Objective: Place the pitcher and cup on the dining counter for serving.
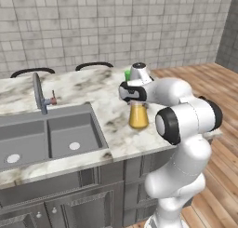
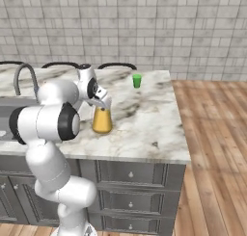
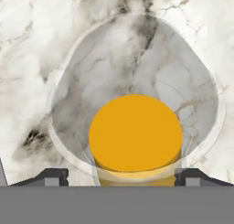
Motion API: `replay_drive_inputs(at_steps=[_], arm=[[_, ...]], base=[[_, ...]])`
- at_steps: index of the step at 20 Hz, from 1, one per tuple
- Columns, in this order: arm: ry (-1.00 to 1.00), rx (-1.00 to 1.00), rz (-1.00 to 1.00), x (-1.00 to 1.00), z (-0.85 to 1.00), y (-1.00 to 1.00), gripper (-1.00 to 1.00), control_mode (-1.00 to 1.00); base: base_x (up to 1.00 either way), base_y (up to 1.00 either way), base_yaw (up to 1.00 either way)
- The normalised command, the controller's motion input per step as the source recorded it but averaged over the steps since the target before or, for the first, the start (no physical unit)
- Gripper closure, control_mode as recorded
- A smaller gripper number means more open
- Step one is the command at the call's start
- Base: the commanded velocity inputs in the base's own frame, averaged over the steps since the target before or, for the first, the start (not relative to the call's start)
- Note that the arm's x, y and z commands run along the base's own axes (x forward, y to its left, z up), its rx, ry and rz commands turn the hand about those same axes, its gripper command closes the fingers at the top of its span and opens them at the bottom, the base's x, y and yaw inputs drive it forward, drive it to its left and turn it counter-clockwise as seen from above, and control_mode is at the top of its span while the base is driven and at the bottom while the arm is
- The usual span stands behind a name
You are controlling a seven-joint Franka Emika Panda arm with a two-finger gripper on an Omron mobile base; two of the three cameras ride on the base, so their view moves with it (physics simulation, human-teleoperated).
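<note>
The pitcher point(image 1: 138, 117) point(image 2: 102, 122), a clear glass jug with orange-yellow liquid, stands upright near the front of the dining counter point(image 1: 83, 85) point(image 2: 144, 119). My gripper point(image 1: 138, 100) point(image 2: 102, 103) points down at a slant to its neck. In the hand view, the pitcher point(image 3: 135, 131) is seen from above. The gripper point(image 3: 122, 175) is open, one dark fingertip on each side of the neck, with a gap still visible on the left. The small green cup point(image 1: 127, 75) point(image 2: 137, 80) stands at the far edge of the counter, well behind the pitcher.
A grey double sink point(image 1: 46, 134) with a curved faucet point(image 1: 38, 92) point(image 2: 24, 76) lies in the counter to the left of the pitcher. Dark chair backs point(image 1: 93, 64) point(image 2: 116, 65) rise beyond the far edge. Wooden floor point(image 2: 212, 134) lies past the counter's right end.
</note>
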Motion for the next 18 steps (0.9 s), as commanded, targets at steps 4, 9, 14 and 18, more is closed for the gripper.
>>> replay_drive_inputs(at_steps=[4,9,14,18], arm=[[0.01,0.00,-0.01,0.00,-0.19,-0.13,1.00,-1.00],[-0.01,0.00,0.00,-0.02,0.00,0.00,1.00,-1.00],[-0.10,0.00,0.00,-0.43,0.00,-0.01,1.00,-1.00],[-0.21,0.00,0.00,-0.75,0.16,0.00,1.00,-1.00]], base=[[0.00,0.00,0.00],[0.00,0.00,0.00],[0.00,0.00,0.00],[0.00,0.00,0.00]])
